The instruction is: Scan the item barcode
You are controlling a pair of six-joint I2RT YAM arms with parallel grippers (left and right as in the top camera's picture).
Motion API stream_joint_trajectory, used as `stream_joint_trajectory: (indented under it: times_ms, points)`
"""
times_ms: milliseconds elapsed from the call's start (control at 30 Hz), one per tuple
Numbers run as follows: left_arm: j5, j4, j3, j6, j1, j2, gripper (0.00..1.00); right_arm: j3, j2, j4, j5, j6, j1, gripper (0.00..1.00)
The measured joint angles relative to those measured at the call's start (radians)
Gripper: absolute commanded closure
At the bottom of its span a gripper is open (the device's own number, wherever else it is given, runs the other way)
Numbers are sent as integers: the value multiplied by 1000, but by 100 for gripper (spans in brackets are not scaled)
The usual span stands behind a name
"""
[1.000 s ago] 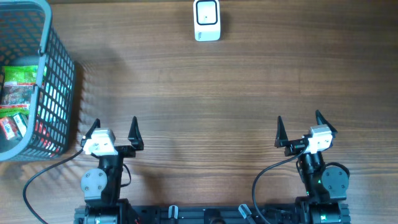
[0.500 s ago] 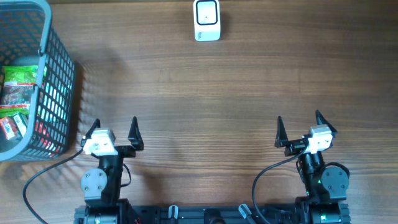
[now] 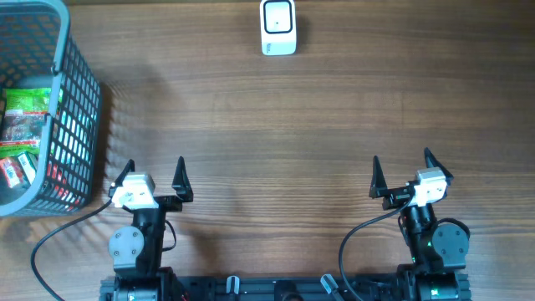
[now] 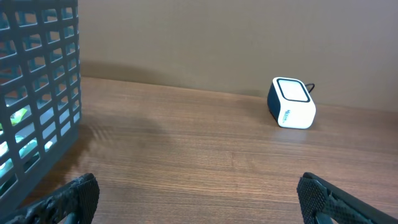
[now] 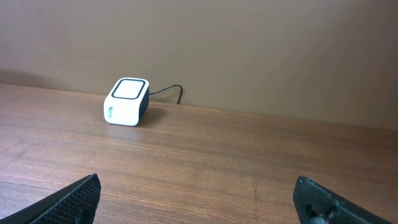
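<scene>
Mock shop checkout: wooden table (image 3: 292, 125), barcode scanner (image 3: 277, 27), basket (image 3: 79, 109) of packets (image 3: 21, 125)

The white barcode scanner (image 4: 291, 102) is sitting on the wooden table (image 4: 186, 149), its dark-framed window facing up and a dark side panel turned to the left. A thin black cable (image 4: 309, 88) is peeking out just behind the scanner, against the plain tan wall (image 4: 205, 37). Well to the left of the scanner, a grey grid basket (image 4: 43, 93) is filling the frame edge, and something green (image 4: 18, 118) is showing through its mesh, too hidden to name. Nearer the camera than the scanner, the left pincer (image 4: 199, 208) is hanging wide apart, one black fingertip (image 4: 78, 196) poking in at the bottom left, the other at the bottom right, with nothing between them but bare wood.
</scene>
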Motion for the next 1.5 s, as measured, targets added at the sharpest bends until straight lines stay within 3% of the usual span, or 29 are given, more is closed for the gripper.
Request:
stream_joint_trajectory:
  times_ms: [1267,1433,1500]
  points:
    - [4,15,0,-19,0,0,0,0,0,0,0,0,0,0]
    - [84,-172,106,-179,0,4,0,0,0,0,0,0,0,0]
    - [128,-288,261,-235,0,40,0,0,0,0,0,0,0,0]
